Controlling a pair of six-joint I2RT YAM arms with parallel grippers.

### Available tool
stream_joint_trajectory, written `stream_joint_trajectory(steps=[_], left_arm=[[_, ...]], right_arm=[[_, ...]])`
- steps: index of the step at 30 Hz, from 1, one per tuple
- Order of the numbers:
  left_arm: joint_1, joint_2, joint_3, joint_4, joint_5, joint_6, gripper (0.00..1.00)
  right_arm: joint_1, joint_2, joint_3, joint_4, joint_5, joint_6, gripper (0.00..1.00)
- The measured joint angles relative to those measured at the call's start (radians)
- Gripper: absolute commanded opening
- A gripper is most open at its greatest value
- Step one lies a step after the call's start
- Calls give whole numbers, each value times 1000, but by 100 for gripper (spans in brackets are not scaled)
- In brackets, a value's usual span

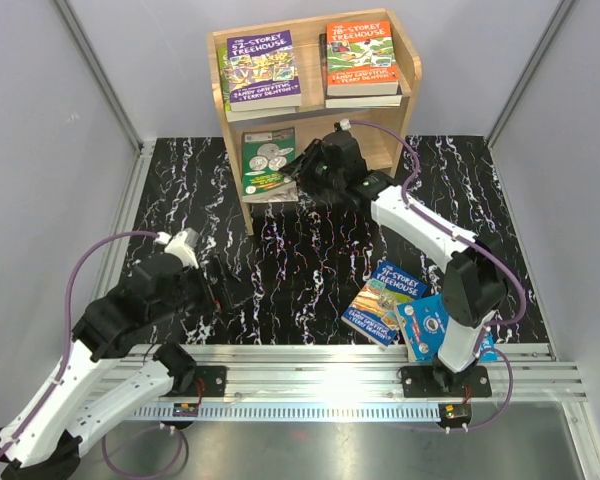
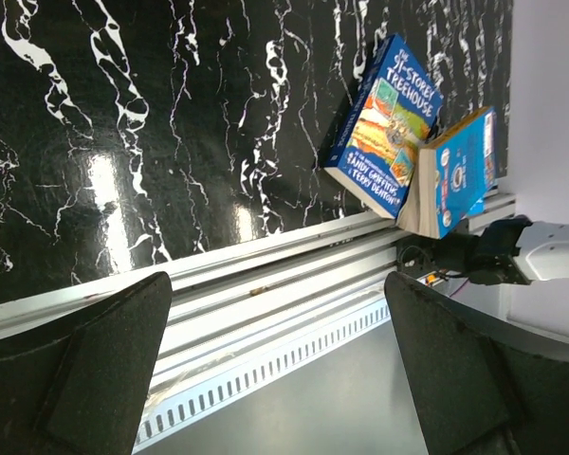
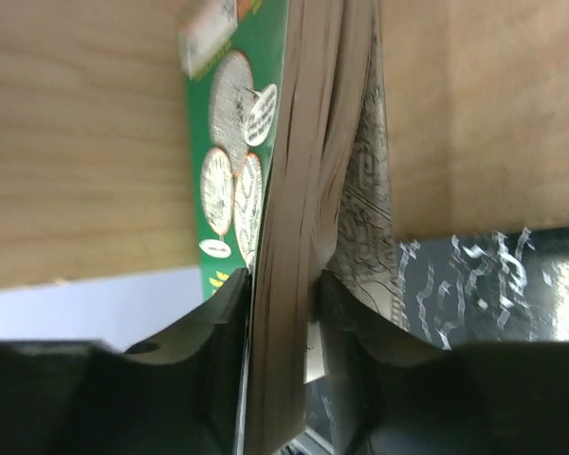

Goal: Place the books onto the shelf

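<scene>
The wooden shelf point(image 1: 410, 70) stands at the back. A purple Treehouse book point(image 1: 262, 68) and an orange one point(image 1: 360, 58) lie on stacks on its top tier. A green coin-cover book point(image 1: 268, 160) lies flat at the lower tier. My right gripper point(image 1: 302, 168) straddles that book point(image 3: 229, 180). One finger lies against its cover and a thin gap shows at the other, so the right gripper point(image 3: 283, 284) is open. My left gripper point(image 1: 205, 290) hangs open and empty over the near rail point(image 2: 277, 313).
A blue Treehouse book point(image 1: 384, 300) point(image 2: 387, 123) and a bright blue book point(image 1: 435, 325) point(image 2: 460, 171) lie at the table's near right, beside the right arm's base. An aluminium rail point(image 1: 310, 375) runs along the front edge. Grey walls enclose the black marbled table point(image 1: 310, 260).
</scene>
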Motion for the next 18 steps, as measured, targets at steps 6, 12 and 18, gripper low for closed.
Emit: stream_joint_trajectory(steps=[6, 12, 18], left_arm=[[0, 58, 12, -5, 21, 47, 99], [0, 82, 13, 5, 43, 68, 99], [0, 102, 11, 54, 64, 64, 99]], right_arm=[[-1, 63, 47, 64, 47, 25, 84], [4, 53, 56, 66, 64, 8, 99], [7, -32, 26, -19, 82, -43, 100]])
